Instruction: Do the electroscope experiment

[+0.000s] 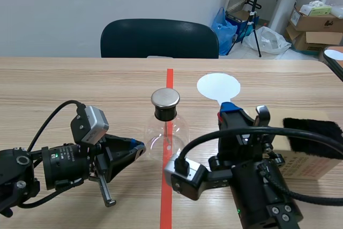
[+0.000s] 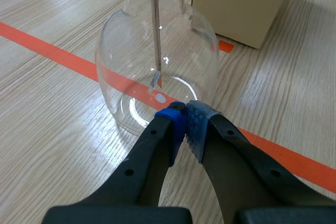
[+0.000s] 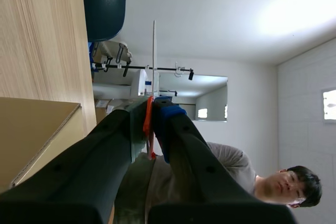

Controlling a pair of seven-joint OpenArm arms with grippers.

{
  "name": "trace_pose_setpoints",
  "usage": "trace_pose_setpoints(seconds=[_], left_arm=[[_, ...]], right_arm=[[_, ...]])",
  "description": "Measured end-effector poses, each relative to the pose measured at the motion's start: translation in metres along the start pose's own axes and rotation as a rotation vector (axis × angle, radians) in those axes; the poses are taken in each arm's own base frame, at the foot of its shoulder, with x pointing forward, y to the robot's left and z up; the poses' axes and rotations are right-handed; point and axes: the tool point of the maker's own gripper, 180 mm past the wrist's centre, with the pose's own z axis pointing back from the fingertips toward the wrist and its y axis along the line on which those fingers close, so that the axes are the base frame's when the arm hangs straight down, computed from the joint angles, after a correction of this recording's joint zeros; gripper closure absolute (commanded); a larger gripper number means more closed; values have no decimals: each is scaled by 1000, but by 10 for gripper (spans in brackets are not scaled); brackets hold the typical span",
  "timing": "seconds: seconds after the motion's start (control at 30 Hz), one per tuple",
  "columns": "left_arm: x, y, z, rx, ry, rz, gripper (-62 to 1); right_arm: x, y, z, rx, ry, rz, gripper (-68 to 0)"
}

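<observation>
- Holding the disc (image 1: 218, 86) by its orange handle, the right fingers (image 3: 181, 140) clamp it raised, near the flask (image 1: 166, 132), which stands mid-desk (image 1: 80, 84) on the tape line.
- Left fingers (image 2: 152, 140) pressed together on nothing, tips just beside the flask's base.
- Progress, judged: disc in hand; bringing it to the cap (image 1: 165, 98) is not yet done. Fur (image 1: 313, 127) lies on the box (image 1: 305, 165).
- Only the left wrist view shows the leaf (image 2: 156, 81) on its rod clearly; only the right wrist view shows the disc edge-on.
</observation>
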Motion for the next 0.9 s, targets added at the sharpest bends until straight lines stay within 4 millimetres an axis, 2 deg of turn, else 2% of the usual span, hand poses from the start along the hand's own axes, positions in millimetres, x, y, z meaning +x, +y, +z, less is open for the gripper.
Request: trace_pose_setpoints(seconds=[0.9], left_arm=[[0,0,0,0,0,0,-28]], right_arm=[[-2,2,0,12,10,-16,-9]])
